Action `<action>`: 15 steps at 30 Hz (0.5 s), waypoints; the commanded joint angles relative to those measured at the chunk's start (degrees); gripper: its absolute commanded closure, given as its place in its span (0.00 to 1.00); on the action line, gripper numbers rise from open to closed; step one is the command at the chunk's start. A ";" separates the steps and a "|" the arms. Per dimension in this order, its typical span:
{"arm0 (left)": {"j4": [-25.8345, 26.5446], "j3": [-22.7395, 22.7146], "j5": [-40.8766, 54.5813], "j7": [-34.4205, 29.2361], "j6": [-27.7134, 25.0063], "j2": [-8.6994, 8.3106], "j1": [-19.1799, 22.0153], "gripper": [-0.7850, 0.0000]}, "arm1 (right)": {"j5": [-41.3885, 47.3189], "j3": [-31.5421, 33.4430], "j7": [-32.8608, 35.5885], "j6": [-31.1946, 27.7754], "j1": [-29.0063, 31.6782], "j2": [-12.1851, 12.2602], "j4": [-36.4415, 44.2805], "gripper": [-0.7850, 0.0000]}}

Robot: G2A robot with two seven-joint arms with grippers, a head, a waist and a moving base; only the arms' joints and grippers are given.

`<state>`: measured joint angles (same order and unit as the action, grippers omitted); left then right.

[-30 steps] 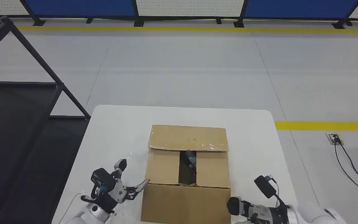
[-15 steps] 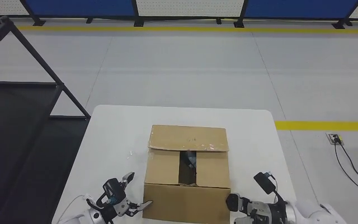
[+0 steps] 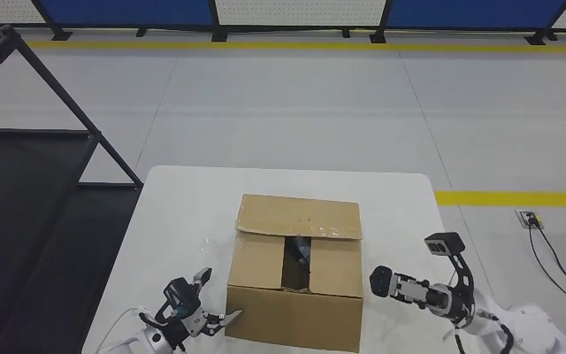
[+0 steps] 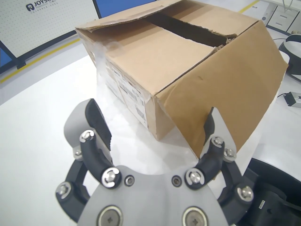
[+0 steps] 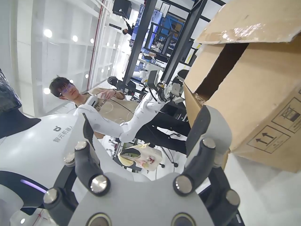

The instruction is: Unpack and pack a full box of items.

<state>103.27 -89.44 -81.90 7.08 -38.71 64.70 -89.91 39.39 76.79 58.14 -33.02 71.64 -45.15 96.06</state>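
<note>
Box (image 3: 256,265) sits between left gripper (image 3: 221,294) and right gripper (image 3: 378,281), both released and empty

on the box (image 5: 256,90) side just past the right fingers (image 5: 208,123) stand framed handling marks (image 5: 265,139): a pair of upward arrows and a second symbol. white labels (image 4: 128,92) ahead of the left fingers (image 4: 96,121) carry print too small to read. a logo with lettering (image 4: 41,2) stands on the pegboard wall far beyond.

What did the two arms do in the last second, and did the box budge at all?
The left gripper lowered a little, ending at the box's near corner, open. The right gripper rose along the box's right side, also open. Nothing was gripped. The box stayed put.
</note>
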 commanded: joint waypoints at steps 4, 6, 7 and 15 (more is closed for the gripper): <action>0.00 0.00 -0.02 -0.01 -0.01 0.00 0.00 0.00 | -0.34 -0.01 -0.06 -0.22 0.04 0.00 0.04 0.00; 0.00 0.00 -0.02 -0.01 -0.01 0.00 0.00 0.00 | -0.34 -0.01 -0.06 -0.22 0.04 0.00 0.04 0.00; 0.00 0.00 -0.02 -0.01 -0.01 0.00 0.00 0.00 | -0.34 -0.01 -0.06 -0.22 0.04 0.00 0.04 0.00; 0.00 0.00 -0.02 -0.01 -0.01 0.00 0.00 0.00 | 3.80 -7.41 -4.50 13.56 -7.54 -2.03 -2.17 0.00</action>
<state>103.27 -89.44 -81.91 7.07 -38.72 64.70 -89.91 43.22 70.62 54.16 -21.14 65.75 -46.86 94.75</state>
